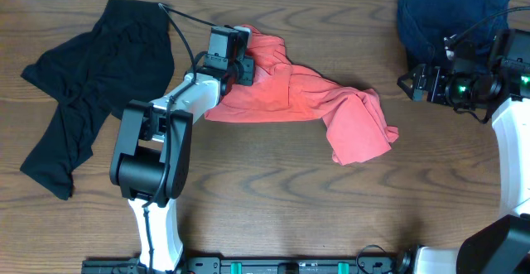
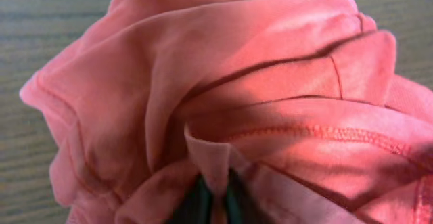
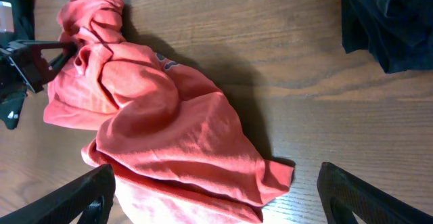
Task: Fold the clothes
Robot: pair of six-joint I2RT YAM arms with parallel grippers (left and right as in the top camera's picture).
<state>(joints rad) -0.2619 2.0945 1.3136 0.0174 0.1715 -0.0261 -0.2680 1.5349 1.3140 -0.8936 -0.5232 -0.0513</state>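
The coral-red T-shirt [image 1: 315, 104] lies bunched in the middle of the table, one end stretched toward the left arm. My left gripper [image 1: 246, 63] is shut on a fold of the shirt [image 2: 270, 116] at its upper left end; the fabric fills the left wrist view and a pinched fold runs between the dark fingers [image 2: 216, 200]. My right gripper [image 1: 407, 84] is open and empty, held above the table to the right of the shirt [image 3: 169, 129]. Its fingers [image 3: 216, 197] spread wide at the bottom of the right wrist view.
A black garment [image 1: 91, 84] lies spread at the left of the table. A navy garment [image 1: 447, 17] is heaped at the back right corner, also in the right wrist view [image 3: 392, 21]. The wooden table [image 1: 273, 199] shows bare wood in front.
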